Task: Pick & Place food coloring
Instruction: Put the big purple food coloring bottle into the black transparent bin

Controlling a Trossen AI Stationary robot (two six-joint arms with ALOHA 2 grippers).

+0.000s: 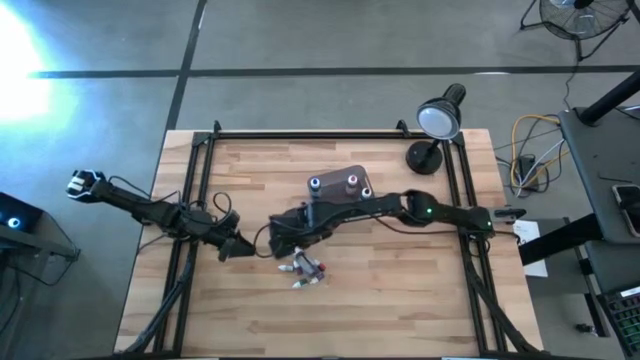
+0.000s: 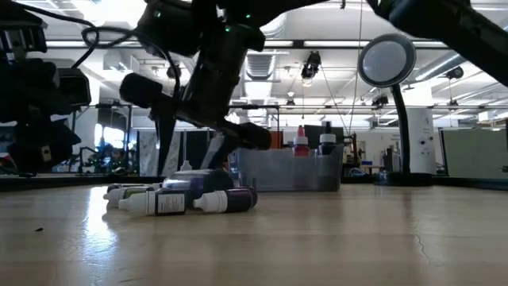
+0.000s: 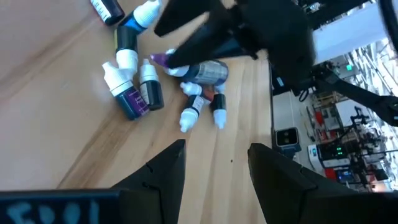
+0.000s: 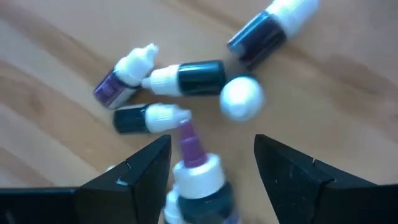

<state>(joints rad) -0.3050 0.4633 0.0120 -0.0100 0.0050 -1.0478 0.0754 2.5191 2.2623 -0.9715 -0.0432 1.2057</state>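
Bottles of food coloring [image 1: 305, 270] lie in a loose cluster on the wooden table [image 1: 400, 300], just in front of the middle of the table and in front of the grey tub [image 1: 340, 186]. You will see in the low view that most of them lie on their sides with their long axes level with the table top [image 2: 190, 200]. In the right wrist view their caps point in different directions, so the cluster has no common heading; one bottle [image 4: 241, 96] stands with its white cap toward the camera. The right gripper [image 4: 208, 163] is over the cluster with its fingers set wide apart. Between them lies a bottle with a purple tip [image 4: 198, 177], its long axis pointing toward the pile; you cannot tell from these views whether either finger touches it. The left gripper [image 3: 214, 163] waits near the table's left side, aimed at the cluster, fingers spread apart and holding nothing. The tub sits behind the cluster, toward the lamp [image 1: 438, 120], and holds three upright bottles: in the high view one [image 1: 315, 184] is at its left end and two [image 1: 358, 186] are toward its right.
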